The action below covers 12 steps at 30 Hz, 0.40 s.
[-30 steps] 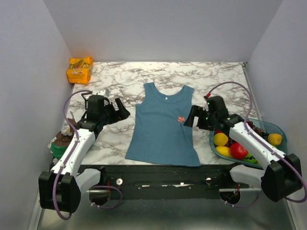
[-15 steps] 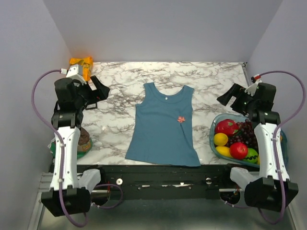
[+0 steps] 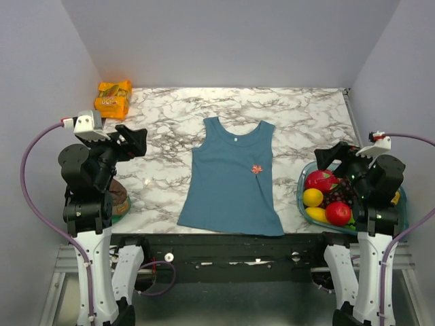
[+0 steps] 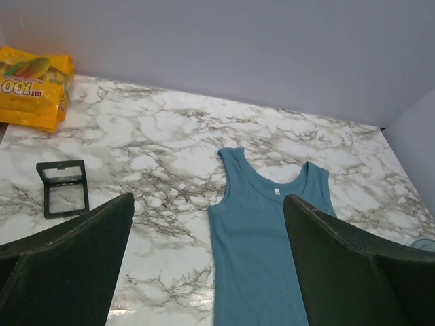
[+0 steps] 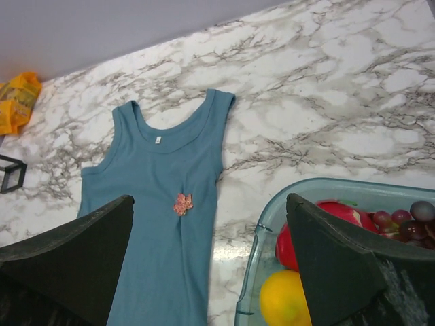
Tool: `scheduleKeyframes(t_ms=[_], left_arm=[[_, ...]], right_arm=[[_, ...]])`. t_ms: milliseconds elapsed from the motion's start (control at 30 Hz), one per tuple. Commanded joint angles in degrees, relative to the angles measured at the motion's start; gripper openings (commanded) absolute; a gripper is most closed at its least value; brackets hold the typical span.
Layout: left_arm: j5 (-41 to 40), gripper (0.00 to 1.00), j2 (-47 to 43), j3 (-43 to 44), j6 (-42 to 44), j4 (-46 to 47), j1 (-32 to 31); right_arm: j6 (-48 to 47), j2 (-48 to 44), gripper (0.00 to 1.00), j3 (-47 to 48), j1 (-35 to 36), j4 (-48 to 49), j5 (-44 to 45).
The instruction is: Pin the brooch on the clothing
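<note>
Brooch (image 3: 256, 169) rests on the chest of the teal tank top (image 3: 228, 193), which lies flat on the marbled surface (image 3: 170, 115). Left hand (image 3: 134, 139) and right hand (image 3: 329, 156) hang raised at either side, both spread wide, holding nothing, well apart from the garment.

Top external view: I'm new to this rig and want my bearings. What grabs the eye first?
A teal tank top lies flat in the middle of the marble table, a tiny red-orange brooch on its chest. At the right edge sits a clear dish of bright fruit; an orange snack packet lies in the far left corner.
</note>
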Motion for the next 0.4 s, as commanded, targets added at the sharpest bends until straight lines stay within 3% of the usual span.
scheduleKeyframes(t_ms=[0, 367], left_arm=[[-1.3, 0.99, -1.1, -1.6, 0.5, 1.0, 0.1], [-1.7, 0.99, -1.8, -2.8, -0.6, -0.5, 0.2]], right_arm=[[-2.5, -0.7, 1.0, -1.7, -0.2, 3.3, 1.9], [-2.8, -0.1, 1.0, -1.4, -0.2, 2.7, 1.2]])
